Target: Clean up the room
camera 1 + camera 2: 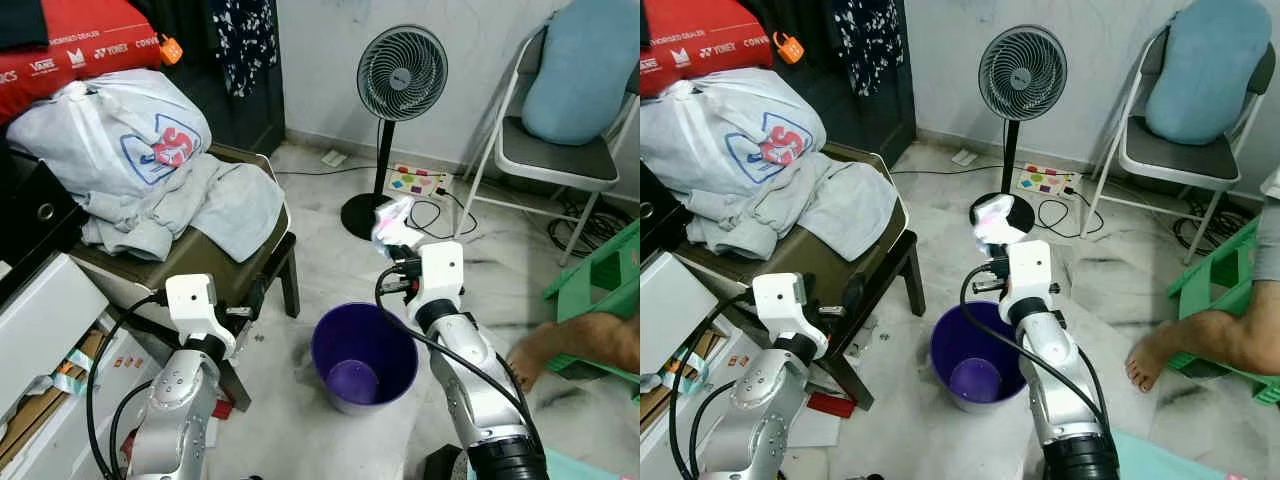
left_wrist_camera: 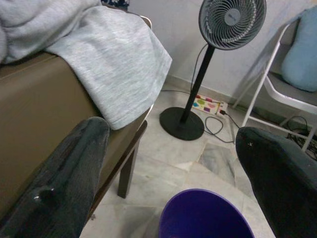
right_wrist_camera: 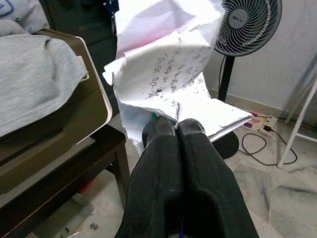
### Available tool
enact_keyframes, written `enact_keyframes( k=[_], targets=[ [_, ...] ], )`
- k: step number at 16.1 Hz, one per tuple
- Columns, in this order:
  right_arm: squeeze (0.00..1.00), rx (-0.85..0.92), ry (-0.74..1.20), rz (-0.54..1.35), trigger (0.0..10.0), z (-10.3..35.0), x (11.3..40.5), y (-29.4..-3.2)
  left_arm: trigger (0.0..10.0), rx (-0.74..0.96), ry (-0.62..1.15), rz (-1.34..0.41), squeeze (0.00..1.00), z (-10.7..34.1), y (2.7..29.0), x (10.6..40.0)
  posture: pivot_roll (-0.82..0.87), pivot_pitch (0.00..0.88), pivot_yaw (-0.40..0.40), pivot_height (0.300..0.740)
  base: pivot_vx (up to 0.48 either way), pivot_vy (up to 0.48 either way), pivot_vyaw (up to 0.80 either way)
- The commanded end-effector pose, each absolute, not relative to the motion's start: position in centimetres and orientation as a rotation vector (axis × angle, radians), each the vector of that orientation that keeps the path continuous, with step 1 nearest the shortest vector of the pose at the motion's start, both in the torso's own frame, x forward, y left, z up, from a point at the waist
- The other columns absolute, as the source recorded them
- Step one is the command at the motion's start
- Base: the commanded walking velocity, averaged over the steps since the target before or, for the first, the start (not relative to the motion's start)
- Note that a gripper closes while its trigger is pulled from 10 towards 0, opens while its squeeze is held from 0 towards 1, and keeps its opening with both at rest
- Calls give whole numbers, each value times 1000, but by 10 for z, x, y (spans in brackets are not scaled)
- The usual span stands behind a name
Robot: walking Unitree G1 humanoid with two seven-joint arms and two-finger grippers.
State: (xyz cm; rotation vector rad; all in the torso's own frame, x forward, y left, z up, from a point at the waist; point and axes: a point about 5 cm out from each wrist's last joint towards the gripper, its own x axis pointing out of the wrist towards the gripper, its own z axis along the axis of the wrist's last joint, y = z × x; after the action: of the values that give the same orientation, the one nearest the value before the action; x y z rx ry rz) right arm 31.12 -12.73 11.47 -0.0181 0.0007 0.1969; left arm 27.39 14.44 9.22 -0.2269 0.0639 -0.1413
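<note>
Left: a brown chair [image 1: 215, 268] heaped with grey clothes [image 1: 200, 205] and a white plastic bag [image 1: 105, 135]. My left gripper [image 2: 173, 173] hovers beside it, fingers spread wide. Centre: the purple bin [image 1: 363, 357] on the marble floor [image 1: 320, 200]. My right gripper [image 3: 177, 124], fingers pressed together, pinches crumpled paper [image 3: 168, 74] above the bin's far rim. Behind: a standing fan [image 1: 400, 75]. Right: a person's bare foot [image 1: 1155, 362].

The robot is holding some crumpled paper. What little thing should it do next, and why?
Probably bring the right gripper back a little, over the purple bin, before letting go. Its fingers are pinched shut on the crumpled paper, which in the head views hangs past the bin's far rim, toward the fan. The left gripper is open, holding nothing.
</note>
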Motion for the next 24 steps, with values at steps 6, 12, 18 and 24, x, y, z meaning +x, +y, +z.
enact_keyframes(
  k=[6,12,18,24],
  targets=[
    [0,-8,6,202,10000,114,312,-124,10000,-233,57,-142,0,94,144,273,-48,95,2,740,282,0,0],
    [0,-11,6,201,10000,114,311,-125,10000,-241,57,-149,0,93,144,272,-53,98,1,740,48,0,0],
    [0,-5,9,198,10000,114,311,-125,10000,-239,53,-149,0,94,144,272,-52,101,2,740,292,0,0],
    [0,-17,13,191,10000,113,311,-126,10000,-244,53,-156,0,94,143,272,-52,101,2,740,325,0,0]
  ],
)
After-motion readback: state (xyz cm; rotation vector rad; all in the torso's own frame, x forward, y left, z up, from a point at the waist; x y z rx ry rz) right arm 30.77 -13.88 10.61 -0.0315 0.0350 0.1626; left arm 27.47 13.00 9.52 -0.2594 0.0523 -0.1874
